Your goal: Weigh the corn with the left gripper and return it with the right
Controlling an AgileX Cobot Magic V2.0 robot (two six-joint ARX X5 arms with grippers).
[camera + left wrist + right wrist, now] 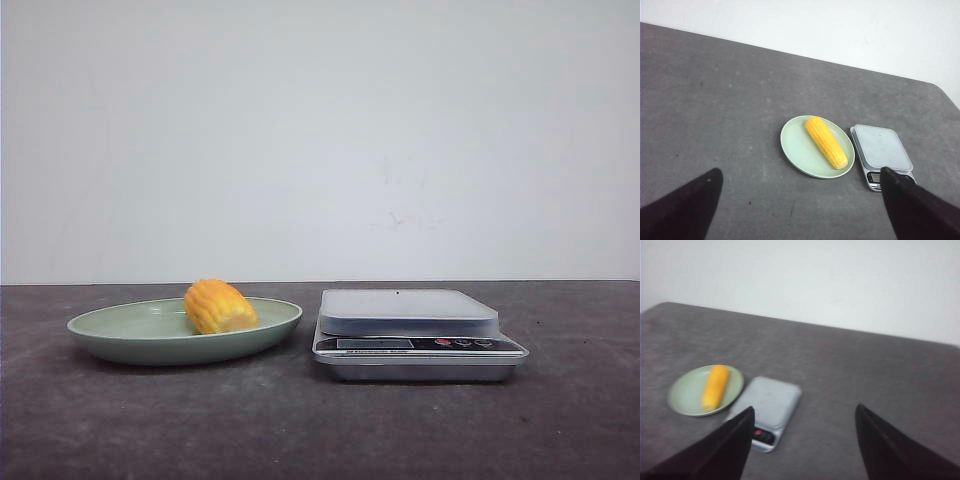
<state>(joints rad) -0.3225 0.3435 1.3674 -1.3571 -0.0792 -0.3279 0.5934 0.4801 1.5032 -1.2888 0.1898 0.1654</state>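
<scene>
The yellow-orange corn [219,305] lies in a pale green plate [120,325] on the dark table, left of a silver kitchen scale [408,312] whose platform is bare. From the left wrist, the corn [826,141] lies diagonally across the plate [795,145], with the scale [882,148] beside it. My left gripper [801,176] hangs open well short of the plate, nothing between its black fingers. My right gripper [804,410] is also open and empty, high above the table; the corn [715,386] and scale [769,403] lie far ahead of it. Neither gripper shows in the front view.
A plain white wall closes the far side of the dark grey table [300,430]. The scale's display and red and dark buttons [462,343] face the robot. The table's far right corner edge [945,95] shows in the left wrist view.
</scene>
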